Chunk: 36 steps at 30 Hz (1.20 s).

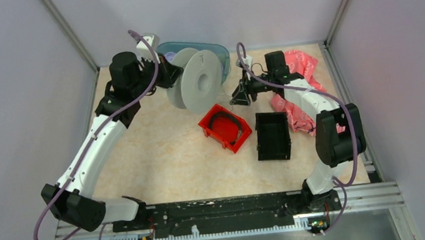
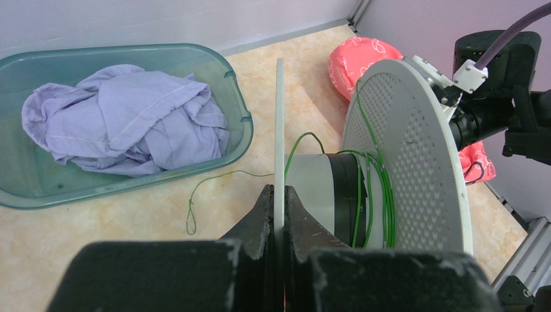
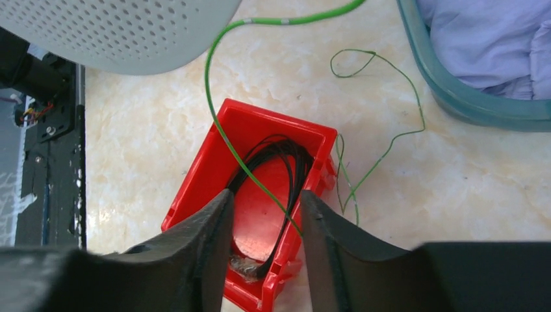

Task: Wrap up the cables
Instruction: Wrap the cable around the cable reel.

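- Table [image 1: 160, 154]: both of your arms reach to its far half.
- Spool [image 1: 202, 81]: white, with 2 flanges. It is held up off the table by your left gripper at far centre, just in front of the tub.
- Tub [image 1: 222, 54]: teal, at the far edge, with a lilac cloth [image 2: 123, 117] bunched inside.
- Pink bag [image 1: 302, 64]: at far right, partly hidden by your right arm.
- Black bin [image 1: 273, 136]: right of centre, near the red bin but apart from it.
- Red bin [image 1: 211, 126]: on the near side of the spool. It holds 1 coil of black cord [image 3: 286, 156].
- Left gripper [image 2: 278, 201]: your jaws are pressed onto the rim of 1 spool flange, with a finger on each side.
- Right gripper [image 3: 265, 201]: your jaws stand spread above the red bin, with a clear gap between the fingers. The green cable runs into that gap. You cannot tell whether it touches a finger.
- Green cable [image 2: 388, 208]: several turns sit on the spool hub against the perforated flange. 1 strand drops from the spool across the red bin. A thinner loose loop lies on the table between the red bin and the tub.
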{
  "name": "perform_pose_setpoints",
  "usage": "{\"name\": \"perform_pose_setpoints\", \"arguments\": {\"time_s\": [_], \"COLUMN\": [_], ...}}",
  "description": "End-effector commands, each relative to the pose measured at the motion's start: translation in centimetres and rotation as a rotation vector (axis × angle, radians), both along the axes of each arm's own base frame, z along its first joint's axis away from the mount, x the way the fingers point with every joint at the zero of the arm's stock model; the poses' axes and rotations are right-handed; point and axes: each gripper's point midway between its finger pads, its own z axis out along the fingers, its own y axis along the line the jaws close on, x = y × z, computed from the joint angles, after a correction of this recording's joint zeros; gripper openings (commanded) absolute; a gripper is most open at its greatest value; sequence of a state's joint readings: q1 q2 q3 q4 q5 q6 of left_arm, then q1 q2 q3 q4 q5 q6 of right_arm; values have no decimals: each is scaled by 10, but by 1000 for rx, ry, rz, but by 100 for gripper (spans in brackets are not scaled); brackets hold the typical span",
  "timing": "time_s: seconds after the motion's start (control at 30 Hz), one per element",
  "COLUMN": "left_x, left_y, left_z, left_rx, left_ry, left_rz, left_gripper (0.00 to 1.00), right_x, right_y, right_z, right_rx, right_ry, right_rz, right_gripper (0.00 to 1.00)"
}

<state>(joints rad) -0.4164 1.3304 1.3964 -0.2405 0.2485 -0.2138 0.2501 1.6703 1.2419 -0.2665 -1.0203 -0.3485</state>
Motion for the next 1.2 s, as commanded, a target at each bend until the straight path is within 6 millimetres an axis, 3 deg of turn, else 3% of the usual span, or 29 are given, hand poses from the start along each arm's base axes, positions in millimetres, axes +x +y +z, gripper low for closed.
{"name": "perform_pose_setpoints", "arguments": {"time_s": [0.0,0.2,0.63,0.73,0.8,1.17], "left_x": [1,5,13,14,16,38], "left_y": [0,4,20,22,24,53], "left_z": [43,45,55,56,55,58], "left_rx": [-83,-124,-204,-206,-205,-203], "left_ry": [-82,-50,-17,-17,-14,6], "left_rz": [-5,-4,34,41,59,273], "left_gripper": [0,0,0,0,0,0], "right_x": [-4,1,0,-11,-21,-77], "right_y": [9,8,16,26,33,67], "right_z": [-5,-2,-23,-26,-15,4], "right_rx": [28,19,-97,-118,-111,-73], "right_ry": [-30,-19,64,85,66,-4], "right_rz": [60,6,-131,-108,-89,62], "right_gripper": [38,0,0,0,0,0]}}
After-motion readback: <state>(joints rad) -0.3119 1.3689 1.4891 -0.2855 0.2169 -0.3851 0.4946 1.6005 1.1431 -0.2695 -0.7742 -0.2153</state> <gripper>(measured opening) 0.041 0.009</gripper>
